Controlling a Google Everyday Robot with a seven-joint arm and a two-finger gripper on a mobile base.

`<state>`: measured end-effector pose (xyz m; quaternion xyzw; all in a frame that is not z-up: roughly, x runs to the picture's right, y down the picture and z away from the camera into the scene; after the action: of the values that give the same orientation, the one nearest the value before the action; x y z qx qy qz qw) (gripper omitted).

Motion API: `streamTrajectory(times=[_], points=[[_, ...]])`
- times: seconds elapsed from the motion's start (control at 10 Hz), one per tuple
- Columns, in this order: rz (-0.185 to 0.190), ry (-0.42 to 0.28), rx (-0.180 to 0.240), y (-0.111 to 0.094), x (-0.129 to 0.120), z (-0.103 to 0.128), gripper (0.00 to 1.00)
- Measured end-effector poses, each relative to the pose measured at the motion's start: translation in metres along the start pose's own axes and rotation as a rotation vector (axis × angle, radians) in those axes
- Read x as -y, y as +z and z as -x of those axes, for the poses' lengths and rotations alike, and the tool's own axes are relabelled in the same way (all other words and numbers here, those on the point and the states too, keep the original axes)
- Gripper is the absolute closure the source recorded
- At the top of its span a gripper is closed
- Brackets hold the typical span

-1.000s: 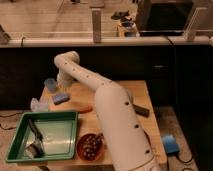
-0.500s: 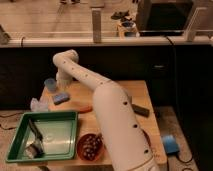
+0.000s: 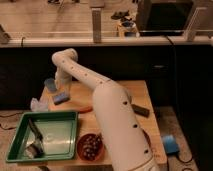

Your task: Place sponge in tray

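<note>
Far left, front: tray, green and shallow, sitting at the table's near corner, long side toward the camera. Already carrying a dark utensil-like thing and something grey in its near left corner, so only the middle and right part of the floor bare for a drop. Probably set there as the goal spot, within easy reach of the arm.

Just behind the tray's far left corner: a crumpled pale thing, hard to identify. Behind that, a pale blue cup, upright, near the table's back left.

Next right: sponge, flat on the wood, blue, lying at a slight angle, apart from the tray and beyond its far rim. Not lifted.

Directly above the sponge: gripper, at the end of the white arm that bends down from its elbow. Placed for a top-down grasp, by the look of it. Jaws part open, no hold on the sponge.

Right of the sponge, partly under the arm: an orange strip on the table. In front, beside the tray's right rim: a bowl with dark contents.

Right side: a dark block lying flat, well apart from the sponge. On the floor, lower right: a blue object.
</note>
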<state>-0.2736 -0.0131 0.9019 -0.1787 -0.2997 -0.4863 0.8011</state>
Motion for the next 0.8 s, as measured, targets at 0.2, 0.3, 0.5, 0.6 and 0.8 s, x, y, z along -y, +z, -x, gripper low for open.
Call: streamTrajectory(times=[0.2,0.3,0.5,0.6,0.8], points=[[-0.005,0.01,-0.001,-0.003,-0.001,-0.002,0.36],[-0.006,0.012,-0.002,-0.005,-0.002,-0.003,0.35],[-0.009,0.011,-0.002,-0.007,-0.001,-0.003,0.36],[-0.011,0.011,-0.002,-0.009,-0.001,-0.002,0.35],[-0.016,0.02,-0.004,-0.012,-0.005,-0.005,0.22]])
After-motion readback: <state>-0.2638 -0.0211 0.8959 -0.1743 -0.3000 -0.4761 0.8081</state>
